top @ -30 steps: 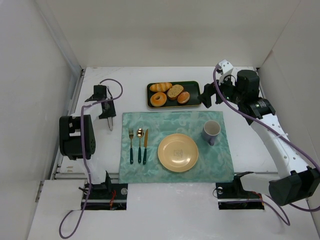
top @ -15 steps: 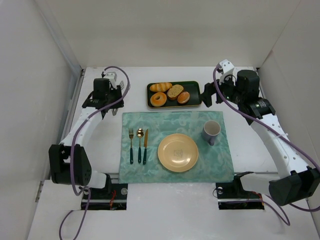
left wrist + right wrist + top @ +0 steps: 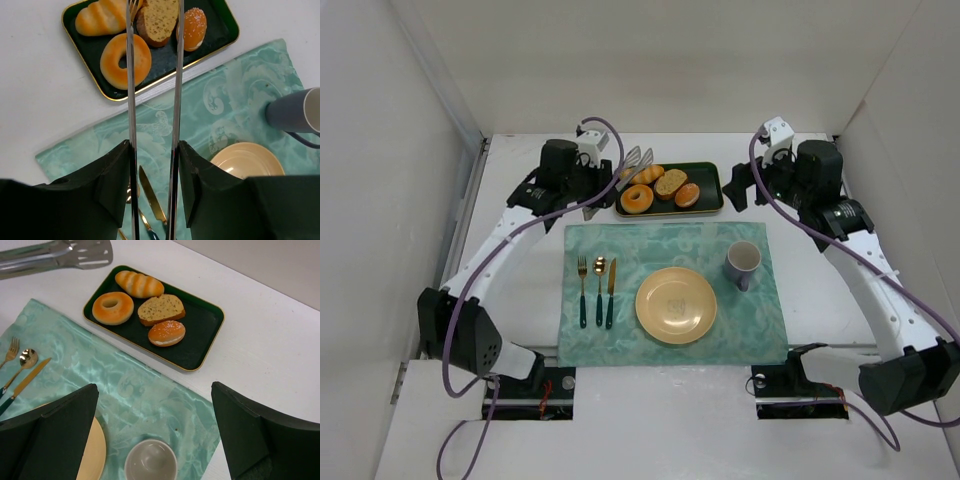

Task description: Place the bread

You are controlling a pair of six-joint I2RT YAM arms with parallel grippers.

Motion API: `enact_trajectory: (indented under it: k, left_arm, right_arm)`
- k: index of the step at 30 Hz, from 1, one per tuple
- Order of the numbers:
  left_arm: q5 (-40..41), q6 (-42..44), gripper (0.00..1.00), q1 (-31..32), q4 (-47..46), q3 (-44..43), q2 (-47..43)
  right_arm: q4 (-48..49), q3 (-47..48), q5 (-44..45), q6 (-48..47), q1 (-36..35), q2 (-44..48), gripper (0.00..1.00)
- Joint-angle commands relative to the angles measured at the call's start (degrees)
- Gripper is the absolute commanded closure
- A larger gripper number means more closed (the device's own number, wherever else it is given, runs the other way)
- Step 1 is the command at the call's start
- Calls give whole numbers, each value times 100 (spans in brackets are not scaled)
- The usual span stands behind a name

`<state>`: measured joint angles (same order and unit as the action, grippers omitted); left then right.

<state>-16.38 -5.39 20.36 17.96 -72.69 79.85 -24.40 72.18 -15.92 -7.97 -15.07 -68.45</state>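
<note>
Left gripper [image 3: 152, 150], clamped on tongs [image 3: 131, 75], has swung across to tray [image 3: 220, 22]. Tips parted near bread, nothing caught yet; pickup likely next. Right gripper [image 3: 740, 187] wide, empty.

Plate [image 3: 676, 305], cup [image 3: 742, 262] and cutlery [image 3: 598, 290] sit on placemat [image 3: 650, 240].

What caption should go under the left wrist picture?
Left fingers hold metal tongs, pointing toward the bread on the dark tray.
</note>
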Motion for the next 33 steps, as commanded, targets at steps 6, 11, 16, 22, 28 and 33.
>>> enact_trajectory:
  k: [6, 11, 16, 22, 28, 33]
  left_arm:
    - [354, 310, 63, 240, 647, -887, 637]
    - [794, 468, 62, 363, 1051, -1283, 1005]
    - [1093, 521, 62, 363, 1184, -1283, 1137]
    - [1287, 521, 62, 363, 1316, -1283, 1243]
    - [1339, 521, 62, 363, 1377, -1222, 1296]
    - [1208, 521, 61, 303, 1377, -1160, 1296]
  right_arm:
    - [322, 24, 151, -47, 4, 226, 0]
    - [322, 24, 151, -47, 4, 226, 0]
    - [322, 24, 151, -47, 4, 226, 0]
    - [322, 24, 151, -47, 4, 226, 0]
    - [322, 24, 151, -47, 4, 226, 0]
    - [322, 24, 151, -47, 4, 226, 0]
